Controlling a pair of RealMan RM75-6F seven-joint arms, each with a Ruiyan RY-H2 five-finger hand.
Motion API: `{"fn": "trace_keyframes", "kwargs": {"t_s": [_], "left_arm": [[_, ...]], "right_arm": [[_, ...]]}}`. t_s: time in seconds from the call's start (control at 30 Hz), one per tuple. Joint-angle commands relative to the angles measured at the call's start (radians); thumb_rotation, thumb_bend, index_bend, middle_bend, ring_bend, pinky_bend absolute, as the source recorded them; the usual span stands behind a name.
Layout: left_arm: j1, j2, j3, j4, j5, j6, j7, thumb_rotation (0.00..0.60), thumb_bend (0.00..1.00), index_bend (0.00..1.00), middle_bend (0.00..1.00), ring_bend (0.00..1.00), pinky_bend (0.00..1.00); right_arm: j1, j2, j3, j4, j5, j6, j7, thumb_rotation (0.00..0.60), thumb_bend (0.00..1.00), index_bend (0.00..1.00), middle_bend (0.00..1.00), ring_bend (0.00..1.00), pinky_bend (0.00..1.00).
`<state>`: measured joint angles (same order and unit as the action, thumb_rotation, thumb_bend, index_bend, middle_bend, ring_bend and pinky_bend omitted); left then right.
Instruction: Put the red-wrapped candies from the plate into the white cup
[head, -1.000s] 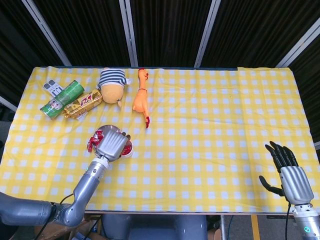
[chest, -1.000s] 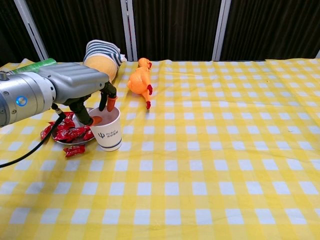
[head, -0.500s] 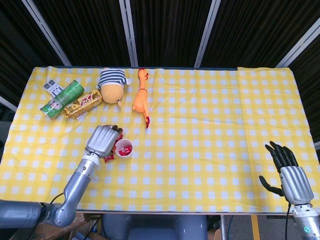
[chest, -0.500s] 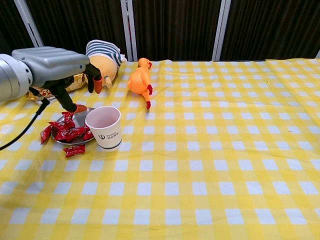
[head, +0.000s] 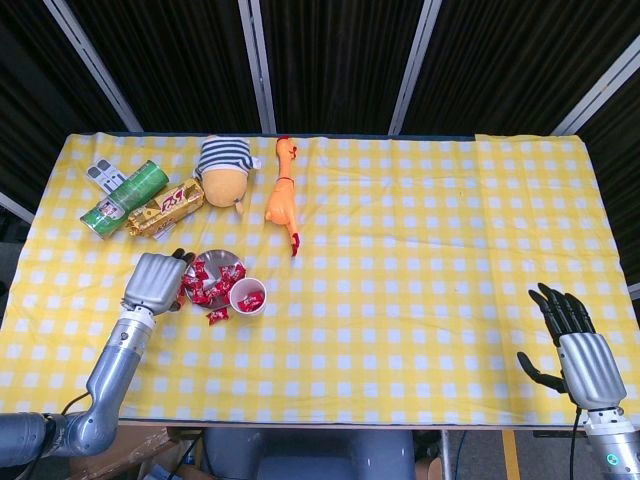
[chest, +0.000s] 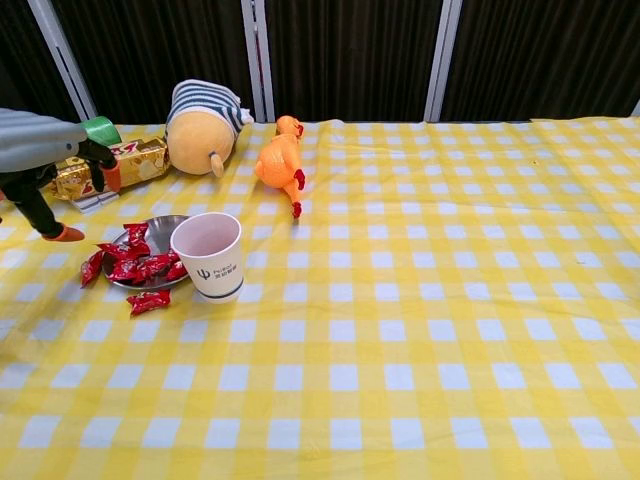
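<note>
Left hand (head: 154, 281) hovering just left of plate (chest: 165, 227), fingers spread with orange tips, nothing held. Right hand (head: 573, 350) at near right table edge, fingers extended and apart, empty. Red-wrapped candies (head: 209, 279) heaped on plate, one spilled onto cloth (chest: 148, 301) in front of plate; at least one red piece visible inside white cup (head: 247, 296) from head view. Cup upright, touching plate's right rim; small dark logo on cup wall, text too small to read. Wide open room across centre and right of table; clutter confined to far left: green can (head: 124, 199) lying on side, gold snack packet (head: 165, 208) beside it, striped plush toy (head: 224, 170), orange rubber chicken (head: 283, 195). Writing on can and packet not legible. Surface: yellow-and-white checked tablecloth (head: 430, 230), draped to table edges. Background: black curtain with grey metal uprights.
</note>
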<state>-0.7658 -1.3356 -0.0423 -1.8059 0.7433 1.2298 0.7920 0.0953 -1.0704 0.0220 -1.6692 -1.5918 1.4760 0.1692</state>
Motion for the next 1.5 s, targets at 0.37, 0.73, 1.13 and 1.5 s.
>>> {"fn": "trace_keyframes", "kwargs": {"t_s": [0.37,0.73,1.13,1.5], "left_arm": [[0.047,-0.050,0.014,0.129,-0.048,0.003,-0.001,0.600,0.27,0.24,0.87,0.96,0.93],[0.055,-0.108,-0.016,0.214,-0.146,-0.044,0.009,0.600,0.27,0.31,0.90,0.97,0.94],[0.055,-0.195,-0.036,0.275,-0.147,-0.062,-0.007,0.600,0.31,0.33,0.90,0.97,0.94],[0.058,-0.237,-0.044,0.311,-0.131,-0.072,-0.012,0.600,0.34,0.34,0.90,0.97,0.94]], "right_arm": [[0.000,0.001,-0.001,-0.001,0.000,0.000,0.001,0.600,0.39,0.00,0.00,0.00,0.00],[0.001,0.000,-0.001,-0.001,-0.001,-0.001,0.002,0.600,0.39,0.00,0.00,0.00,0.00],[0.000,0.001,-0.001,0.001,-0.001,0.000,0.006,0.600,0.39,0.00,0.00,0.00,0.00],[0.000,0.002,-0.002,-0.001,-0.001,0.000,0.007,0.600,0.39,0.00,0.00,0.00,0.00]]}}
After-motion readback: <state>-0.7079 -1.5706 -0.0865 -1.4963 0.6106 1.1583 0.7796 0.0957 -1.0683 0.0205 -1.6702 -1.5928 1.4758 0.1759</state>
